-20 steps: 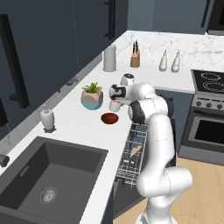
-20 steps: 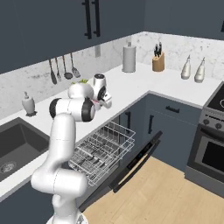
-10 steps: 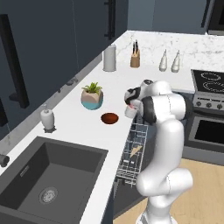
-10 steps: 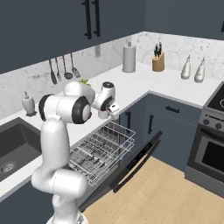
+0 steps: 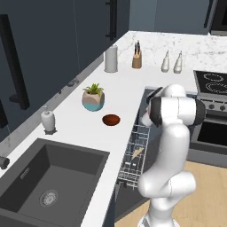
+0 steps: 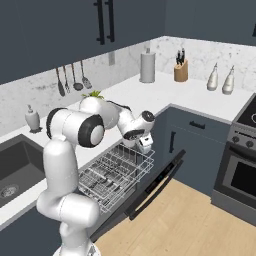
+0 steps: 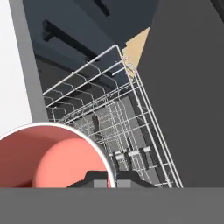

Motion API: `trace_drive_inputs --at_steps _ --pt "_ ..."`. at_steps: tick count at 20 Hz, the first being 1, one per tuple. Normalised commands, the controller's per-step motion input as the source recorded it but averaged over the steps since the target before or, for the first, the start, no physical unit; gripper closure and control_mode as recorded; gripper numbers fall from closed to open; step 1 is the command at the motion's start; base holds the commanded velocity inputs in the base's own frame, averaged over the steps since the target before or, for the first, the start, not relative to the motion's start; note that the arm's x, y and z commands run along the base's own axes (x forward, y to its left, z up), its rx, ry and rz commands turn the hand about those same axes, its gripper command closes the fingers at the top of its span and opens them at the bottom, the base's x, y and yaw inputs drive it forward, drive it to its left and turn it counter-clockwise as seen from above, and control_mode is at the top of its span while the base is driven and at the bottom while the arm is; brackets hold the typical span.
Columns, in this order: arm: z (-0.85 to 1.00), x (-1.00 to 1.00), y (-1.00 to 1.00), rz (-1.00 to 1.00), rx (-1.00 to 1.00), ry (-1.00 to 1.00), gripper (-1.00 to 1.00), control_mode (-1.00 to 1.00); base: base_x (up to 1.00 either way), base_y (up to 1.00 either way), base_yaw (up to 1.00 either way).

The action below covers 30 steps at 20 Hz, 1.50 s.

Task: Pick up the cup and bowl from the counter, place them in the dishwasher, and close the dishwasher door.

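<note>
My gripper [image 6: 144,141] is shut on the cup [image 6: 146,146], a small white cup held over the far end of the dishwasher's pulled-out white wire rack [image 6: 115,170]. In the hand view the cup [image 7: 57,162] shows its reddish-pink inside at lower left, its rim pinched by my gripper [image 7: 112,180], with the rack [image 7: 113,127] below. The dark reddish-brown bowl [image 5: 111,119] sits on the white counter [image 5: 75,133] near its front edge. The dishwasher door [image 6: 155,185] hangs open, dropped down toward the floor.
A teal-and-beige plant pot [image 5: 93,98] stands behind the bowl, and a white pump bottle [image 5: 48,120] farther left. The dark sink [image 5: 48,177] lies to the left. A paper towel roll [image 5: 111,59] and knife block [image 5: 137,59] stand at the corner. The oven [image 5: 213,115] is to the right.
My arm has swung from above the counter by the plant pot out over the open dishwasher rack, carrying the cup. The bowl has stayed where it was.
</note>
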Motion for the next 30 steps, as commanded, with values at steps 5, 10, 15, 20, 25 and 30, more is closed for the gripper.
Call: trace_drive_inputs --at_steps 5,10,15,20,25,30 --pt "-0.53 0.01 -0.48 0.00 0.38 0.12 1.00 -1.00 0.00 0.00 0.00" --pt "-0.68 0.27 -0.06 0.00 0.37 0.17 1.00 -1.00 0.00 0.00 0.00" --pt "-0.46 0.64 0.01 0.00 0.30 0.22 1.00 -1.00 0.00 0.00 0.00" --pt "-0.33 0.66 0.15 0.00 0.24 0.28 1.00 -1.00 0.00 0.00 0.00" --pt "-0.32 0.48 0.41 0.00 0.18 0.33 1.00 -1.00 0.00 0.00 0.00" --pt "-0.37 0.19 0.40 -0.03 0.11 0.31 1.00 -1.00 0.00 0.00 0.00"
